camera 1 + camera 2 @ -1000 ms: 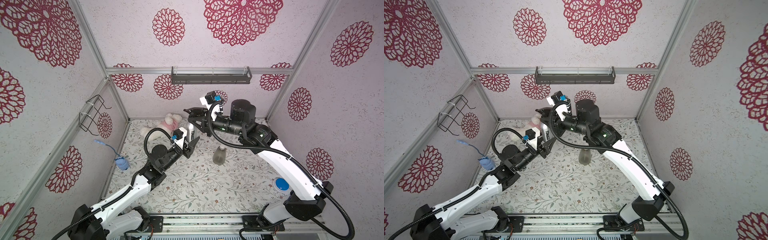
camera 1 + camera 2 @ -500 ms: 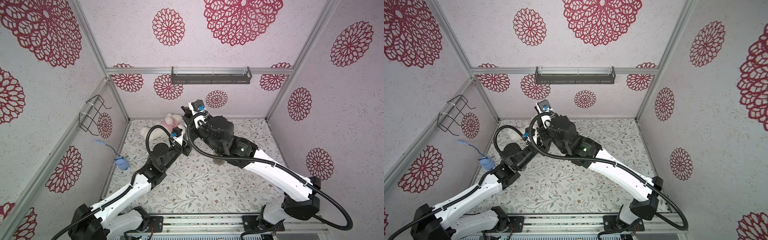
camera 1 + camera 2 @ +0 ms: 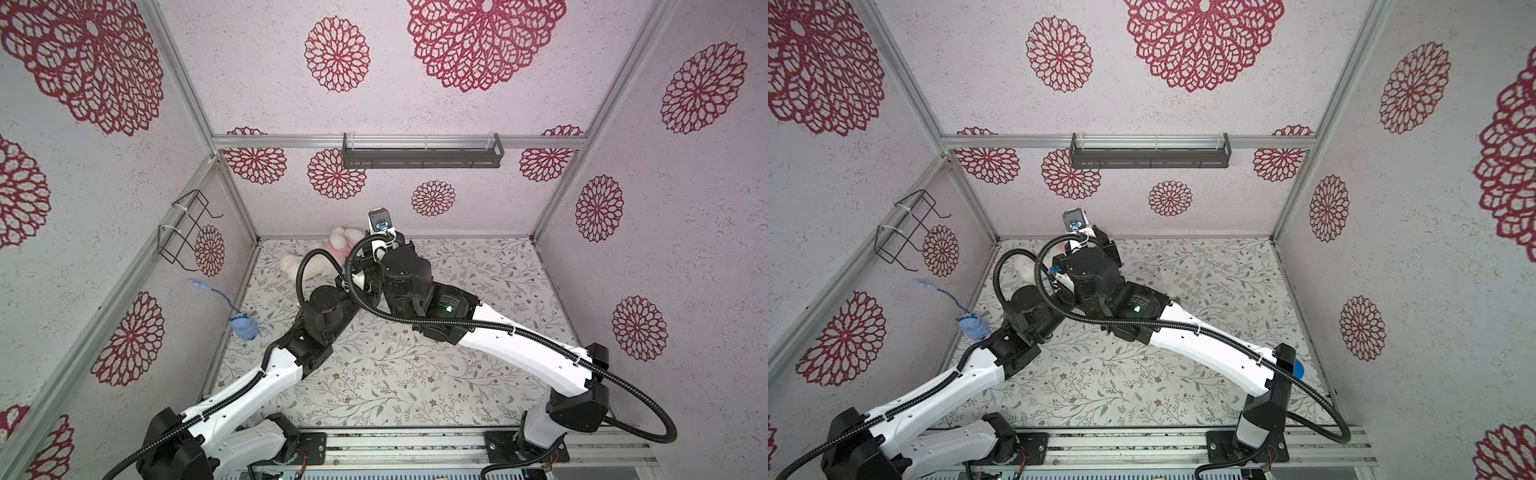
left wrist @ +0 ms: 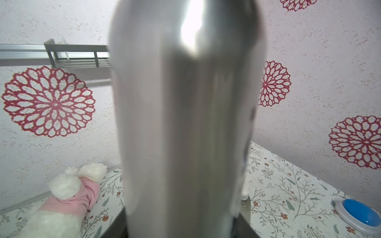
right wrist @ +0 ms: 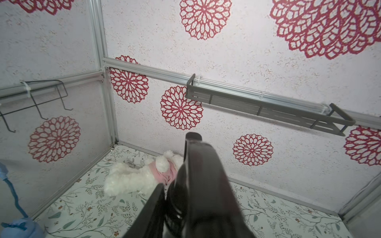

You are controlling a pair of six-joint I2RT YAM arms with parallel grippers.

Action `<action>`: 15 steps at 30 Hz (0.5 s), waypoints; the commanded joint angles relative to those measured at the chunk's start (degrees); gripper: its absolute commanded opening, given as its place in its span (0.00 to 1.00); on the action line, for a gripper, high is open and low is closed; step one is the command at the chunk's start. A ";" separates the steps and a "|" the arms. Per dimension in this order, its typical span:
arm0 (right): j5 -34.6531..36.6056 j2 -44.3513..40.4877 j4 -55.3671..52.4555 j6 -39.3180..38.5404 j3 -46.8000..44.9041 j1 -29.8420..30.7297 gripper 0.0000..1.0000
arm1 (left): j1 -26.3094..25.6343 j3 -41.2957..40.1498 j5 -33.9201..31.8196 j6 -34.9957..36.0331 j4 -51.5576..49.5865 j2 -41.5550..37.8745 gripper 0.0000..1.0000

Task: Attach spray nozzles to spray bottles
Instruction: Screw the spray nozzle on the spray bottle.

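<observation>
The walls (image 3: 415, 108) are pale and bumpy, with big red flower shapes on them. Shiny metal bars run along the corners. A long grey shelf (image 3: 422, 151) hangs on the back wall. A black wire rack (image 3: 185, 230) hangs on the side wall. The table (image 3: 415, 374) has a cloth with small leaves and flowers. The light is bright and even.
</observation>
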 commanded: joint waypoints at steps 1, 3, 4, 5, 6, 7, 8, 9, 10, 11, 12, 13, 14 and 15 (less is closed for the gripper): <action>-3.81 -0.32 -6.45 1.74 0.70 0.37 0.50 | -0.57 3.19 0.59 1.52 5.52 -1.32 0.09; -8.47 -2.65 -8.28 3.02 -0.20 0.30 0.57 | -0.44 2.77 0.55 1.99 5.32 -1.77 0.09; -10.73 -3.73 -9.09 3.36 -0.76 0.22 0.61 | -0.39 2.56 0.69 2.04 5.32 -2.02 0.09; -12.77 -5.13 -10.14 3.72 -1.56 0.17 0.64 | -0.33 2.24 0.74 2.26 5.32 -2.30 0.09; -15.82 -6.60 -10.72 3.97 -2.84 0.13 0.68 | -0.15 1.90 1.12 2.43 5.32 -2.63 0.09; -17.37 -8.11 -11.37 4.94 -3.76 -0.01 0.70 | 0.02 1.65 1.32 2.45 5.40 -2.85 0.09; -18.97 -9.73 -12.09 5.94 -4.61 -0.37 0.70 | 0.25 1.55 1.58 2.42 5.40 -3.01 0.09; -20.95 -11.22 -12.37 6.17 -5.50 -0.57 0.72 | 0.54 1.36 2.26 2.32 5.40 -3.12 0.09; -22.67 -12.98 -12.43 6.59 -6.87 -0.66 0.72 | 0.73 1.12 2.59 2.14 5.70 -3.16 0.09; -24.38 -14.65 -12.50 6.64 -7.98 -0.75 0.73 | 0.84 1.07 2.81 2.03 5.84 -3.29 0.09; -25.60 -15.86 -12.59 6.47 -8.65 -0.75 0.74 | 0.95 0.94 3.07 2.00 6.05 -3.29 0.09; -26.25 -16.89 -13.07 6.75 -8.96 -0.77 0.74 | 1.06 0.96 3.55 1.86 6.26 -3.25 0.09; -26.88 -17.77 -13.49 6.87 -9.00 -0.77 0.75 | 1.10 0.89 3.88 1.77 6.45 -3.21 0.09; -27.65 -18.33 -13.93 6.79 -9.01 -0.80 0.75 | 1.10 0.91 4.12 1.82 6.55 -3.12 0.09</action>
